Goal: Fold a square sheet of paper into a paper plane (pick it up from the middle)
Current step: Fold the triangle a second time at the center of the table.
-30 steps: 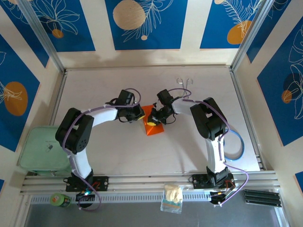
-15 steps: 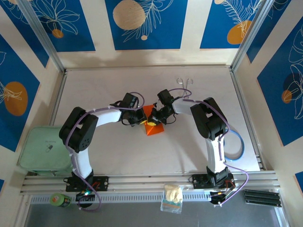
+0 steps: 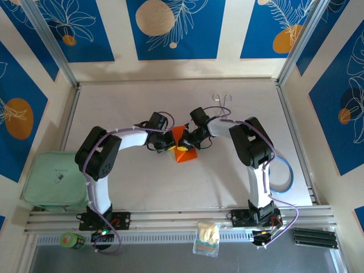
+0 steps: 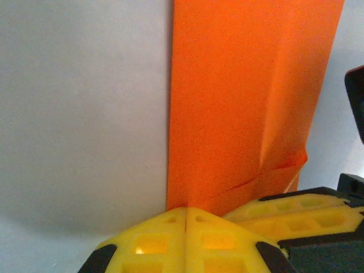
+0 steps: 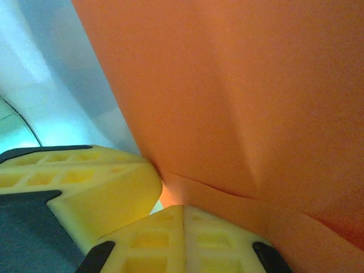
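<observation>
The square sheet of paper (image 3: 184, 149) is bright orange and folded into a smaller creased piece that lies mid-table between both arms. In the left wrist view the paper (image 4: 244, 102) is a tall strip with a crease near its lower end. My left gripper (image 4: 186, 211) is shut, its tips touching the paper's left edge. My right gripper (image 5: 183, 208) is shut too, its tips against the paper (image 5: 239, 96) beside a crease line. Both pairs of yellow fingertips (image 3: 177, 145) meet at the sheet's left edge. Whether either pinches paper cannot be told.
Metal tongs (image 3: 222, 98) lie at the back of the table. A pale green container (image 3: 51, 179) stands at the left edge, and a blue ring (image 3: 282, 173) lies to the right. A small bag (image 3: 207, 238) rests on the front rail.
My left arm has lowered its gripper at the paper's left edge beside the right gripper. The right arm and the paper have stayed put.
</observation>
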You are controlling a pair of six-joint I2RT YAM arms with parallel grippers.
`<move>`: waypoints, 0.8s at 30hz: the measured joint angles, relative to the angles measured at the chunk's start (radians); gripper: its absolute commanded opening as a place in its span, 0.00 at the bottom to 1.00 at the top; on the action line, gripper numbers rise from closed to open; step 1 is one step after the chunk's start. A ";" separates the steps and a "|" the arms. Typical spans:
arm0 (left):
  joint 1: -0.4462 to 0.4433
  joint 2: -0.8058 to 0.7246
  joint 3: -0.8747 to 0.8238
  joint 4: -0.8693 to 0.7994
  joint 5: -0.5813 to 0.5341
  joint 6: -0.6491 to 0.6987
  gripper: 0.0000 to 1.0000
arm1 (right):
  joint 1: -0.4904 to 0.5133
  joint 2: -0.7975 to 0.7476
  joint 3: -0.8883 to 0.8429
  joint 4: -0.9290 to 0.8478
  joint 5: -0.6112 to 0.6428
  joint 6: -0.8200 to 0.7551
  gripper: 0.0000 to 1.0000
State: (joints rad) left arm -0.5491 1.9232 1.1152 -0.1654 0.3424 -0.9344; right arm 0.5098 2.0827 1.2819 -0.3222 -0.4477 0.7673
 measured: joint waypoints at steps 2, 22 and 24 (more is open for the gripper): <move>-0.002 0.001 0.004 -0.008 -0.006 0.002 0.00 | -0.002 0.000 -0.001 0.004 -0.005 0.000 0.03; -0.004 0.026 0.070 -0.100 -0.022 0.091 0.00 | -0.058 -0.072 -0.114 0.095 -0.003 -0.042 0.06; -0.004 0.032 0.082 -0.111 -0.021 0.105 0.00 | -0.058 -0.072 -0.120 0.100 0.001 -0.042 0.06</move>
State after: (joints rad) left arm -0.5529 1.9556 1.1969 -0.2764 0.3210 -0.8291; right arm 0.4522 2.0106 1.1618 -0.2222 -0.4469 0.7250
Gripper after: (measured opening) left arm 0.060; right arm 0.059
